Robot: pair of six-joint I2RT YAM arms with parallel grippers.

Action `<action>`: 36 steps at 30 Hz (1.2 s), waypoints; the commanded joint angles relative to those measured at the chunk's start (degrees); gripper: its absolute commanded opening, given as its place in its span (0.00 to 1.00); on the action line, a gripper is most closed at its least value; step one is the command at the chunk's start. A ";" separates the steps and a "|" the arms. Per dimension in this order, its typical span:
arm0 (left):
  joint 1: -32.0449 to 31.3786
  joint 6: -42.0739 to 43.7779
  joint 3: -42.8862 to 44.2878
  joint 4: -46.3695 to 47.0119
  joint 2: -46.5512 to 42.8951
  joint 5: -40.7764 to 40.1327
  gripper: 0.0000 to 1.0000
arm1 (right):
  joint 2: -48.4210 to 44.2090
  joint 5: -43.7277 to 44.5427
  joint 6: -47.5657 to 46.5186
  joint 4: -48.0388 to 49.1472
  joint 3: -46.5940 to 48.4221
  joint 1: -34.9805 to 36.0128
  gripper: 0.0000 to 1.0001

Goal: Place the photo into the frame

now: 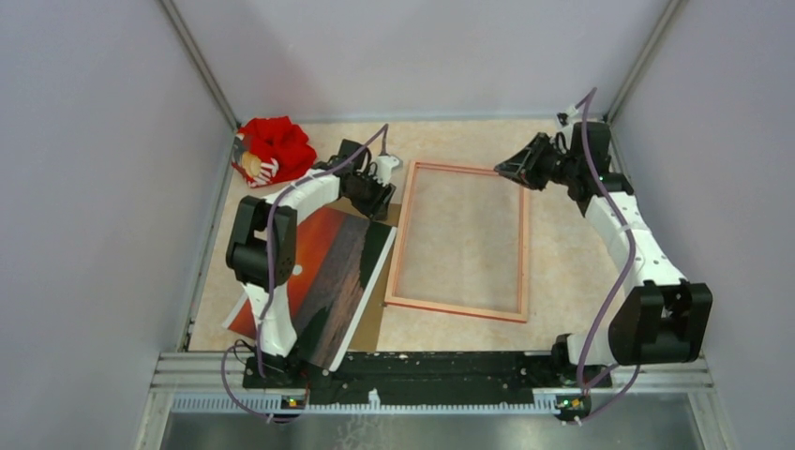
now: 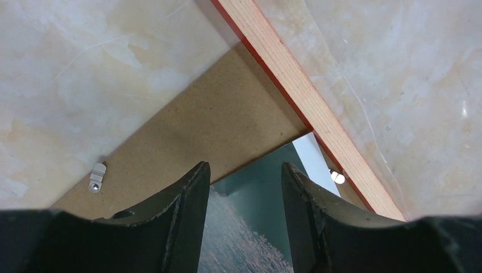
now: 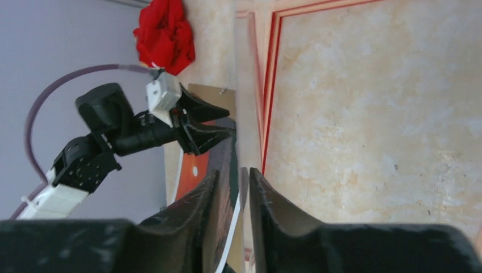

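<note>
Photo (image 1: 328, 267) lies face up at the table's left, on the brown backing panel (image 2: 216, 119), with its right edge just beside the frame (image 1: 456, 309). The frame lies pale back up, mid-table. Expect the print to be light, thin, floppy and probably slick. It sits flat on the panel, so you get no purchase mid-edge. Take the far corner on the white border, and pinch gently or it creases. Left gripper (image 2: 244, 173) hovers over that corner, fingers apart with nothing between them. Right gripper (image 3: 245, 173) is by the frame's far right corner, fingers a narrow gap apart and holding nothing. There's no print in the frame. The table shows through with a sheen, so likely a clear pane. Can't tell if it's glass or plastic, so treat it as fragile. The backing has a small metal clip (image 2: 97, 177); don't snag it.
</note>
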 commanded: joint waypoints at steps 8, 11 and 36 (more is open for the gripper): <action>0.30 1.14 -2.60 1.05 -7.72 2.55 0.56 | 0.76 2.60 -3.88 -3.34 -9.57 -2.87 0.49; 0.37 1.48 -2.97 0.97 -7.91 2.51 0.56 | -1.80 2.01 -4.67 -3.55 -13.12 -4.94 0.54; 0.16 0.44 -4.67 1.01 -6.39 4.91 0.56 | -13.35 -1.86 3.24 8.27 -23.20 -6.31 0.24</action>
